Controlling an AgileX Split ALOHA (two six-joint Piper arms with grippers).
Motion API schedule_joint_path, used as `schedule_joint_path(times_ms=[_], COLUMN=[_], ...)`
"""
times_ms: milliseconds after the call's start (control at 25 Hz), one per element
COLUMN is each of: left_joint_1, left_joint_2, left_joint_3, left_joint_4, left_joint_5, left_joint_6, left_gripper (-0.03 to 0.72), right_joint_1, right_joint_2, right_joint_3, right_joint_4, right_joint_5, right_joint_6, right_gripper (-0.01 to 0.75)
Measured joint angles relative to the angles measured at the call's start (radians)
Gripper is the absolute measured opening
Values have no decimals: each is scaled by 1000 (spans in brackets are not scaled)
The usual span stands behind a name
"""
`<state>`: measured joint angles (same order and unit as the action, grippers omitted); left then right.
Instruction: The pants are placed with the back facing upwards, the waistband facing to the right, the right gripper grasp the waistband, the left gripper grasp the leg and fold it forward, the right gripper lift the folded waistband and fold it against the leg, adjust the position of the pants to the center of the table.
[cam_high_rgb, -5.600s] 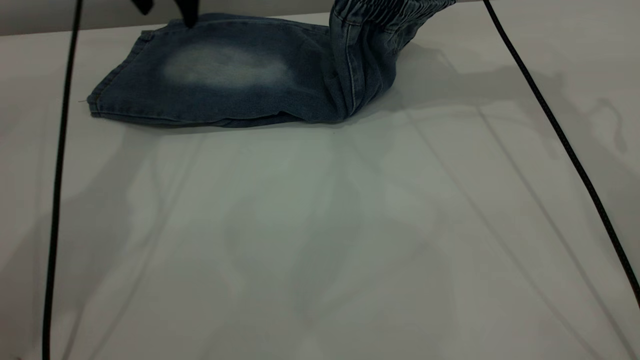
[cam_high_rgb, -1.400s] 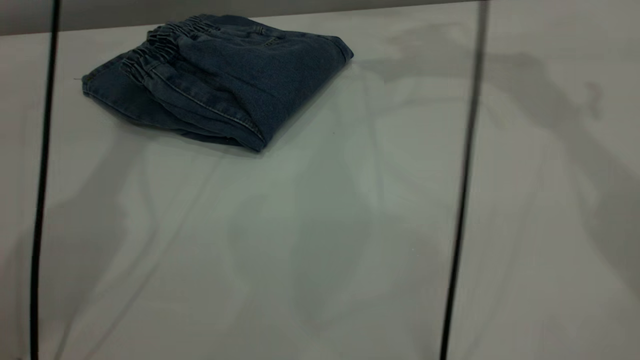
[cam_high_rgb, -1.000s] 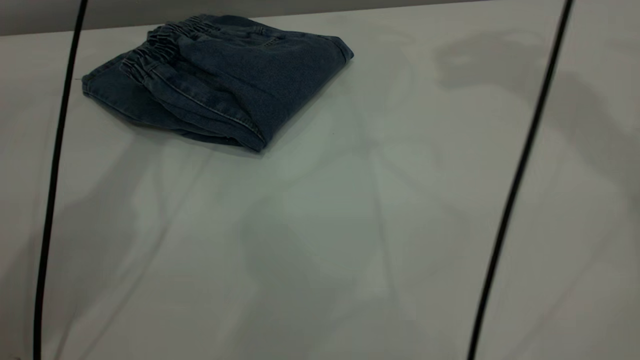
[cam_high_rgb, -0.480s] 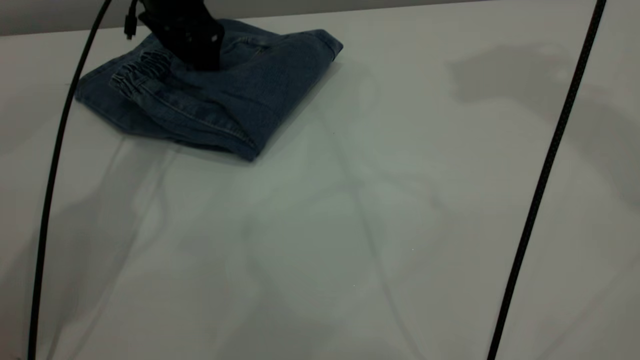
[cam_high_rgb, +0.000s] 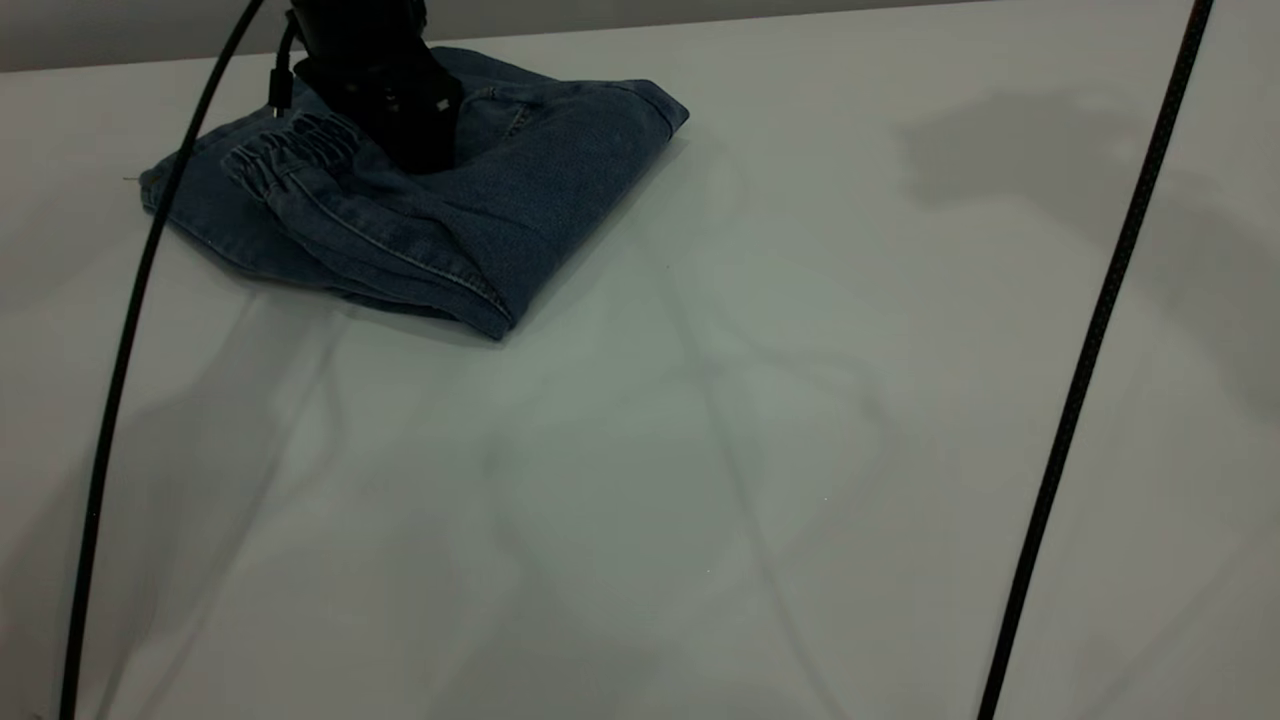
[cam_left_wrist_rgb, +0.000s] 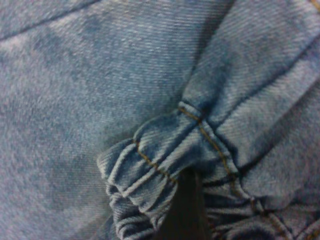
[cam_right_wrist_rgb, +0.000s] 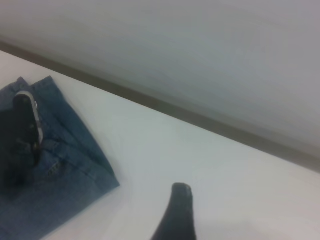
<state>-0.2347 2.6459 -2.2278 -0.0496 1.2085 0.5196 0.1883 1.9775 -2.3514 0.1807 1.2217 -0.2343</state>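
Exterior view, left pincer (cam_high_rgb: 420, 150) atop folded pants (cam_high_rgb: 520, 200)

The left gripper (cam_high_rgb: 420, 150) has come down onto the folded pants (cam_high_rgb: 520, 190).

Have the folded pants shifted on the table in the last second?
Yes. The pants slid slightly toward the camera, away from the table's far edge, with the left end effector pressing on them.
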Motion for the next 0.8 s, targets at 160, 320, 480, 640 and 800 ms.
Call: schedule_joint_path(times_ms=[160, 320, 480, 640, 800], left_joint_1=[-20, -73, -150, -227, -281], left_joint_2=[16, 19, 21, 25, 28], left_joint_3=[-3, -1, -7, -34, -57], left_joint_4=[11, -11, -26, -42, -62], left_joint_5=[-2, 26, 29, 32, 15], left_joint_6=[-133, -248, -401, -547, -647], left_gripper=[591, 589, 564, 532, 519], right_joint_1=[0, 0, 0, 0, 0], right_joint_2=[0, 0, 0, 0, 0], right_joint_3=[0, 0, 0, 0, 0], right_joint_4=[-1, 0, 3, 4, 8], right_joint_5=[0, 0, 0, -1, -1], right_joint_6=[0, 1, 1, 10, 10], right_gripper=[593, 593, 593, 592, 591])
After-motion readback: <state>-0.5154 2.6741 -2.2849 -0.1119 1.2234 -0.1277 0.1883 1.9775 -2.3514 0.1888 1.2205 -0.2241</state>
